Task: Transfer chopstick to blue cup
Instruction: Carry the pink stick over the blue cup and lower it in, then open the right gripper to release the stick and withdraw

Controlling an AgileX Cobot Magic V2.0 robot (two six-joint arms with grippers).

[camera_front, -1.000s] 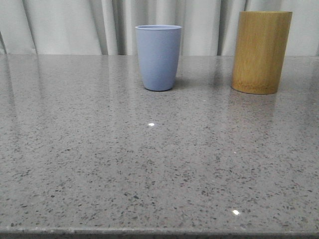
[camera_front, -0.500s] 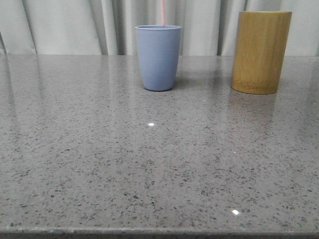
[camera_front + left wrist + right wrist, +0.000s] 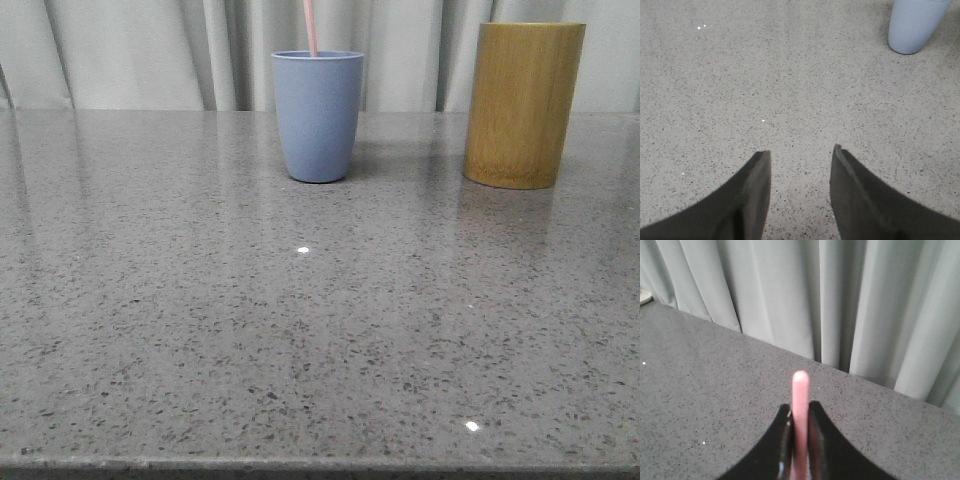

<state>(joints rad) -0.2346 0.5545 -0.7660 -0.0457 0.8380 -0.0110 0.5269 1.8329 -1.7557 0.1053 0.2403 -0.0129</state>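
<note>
The blue cup (image 3: 318,115) stands upright at the back middle of the grey table; it also shows in the left wrist view (image 3: 914,23). A pale-pink chopstick (image 3: 311,27) comes down from the top of the front view into the cup's mouth, tilted slightly; its lower part is hidden inside. In the right wrist view my right gripper (image 3: 800,410) is shut on the chopstick (image 3: 800,405), whose blunt end sticks out past the fingertips. My left gripper (image 3: 801,156) is open and empty, low over bare table, short of the cup. Neither gripper shows in the front view.
A taller yellow-brown bamboo cylinder (image 3: 524,104) stands at the back right, to the right of the blue cup. Pale grey curtains (image 3: 150,50) hang behind the table's far edge. The table's near edge runs along the bottom of the front view.
One second ago no chopstick showed. Half a second ago it appeared above the cup's right side. Now it sits further left and lower, reaching into the cup's mouth.
</note>
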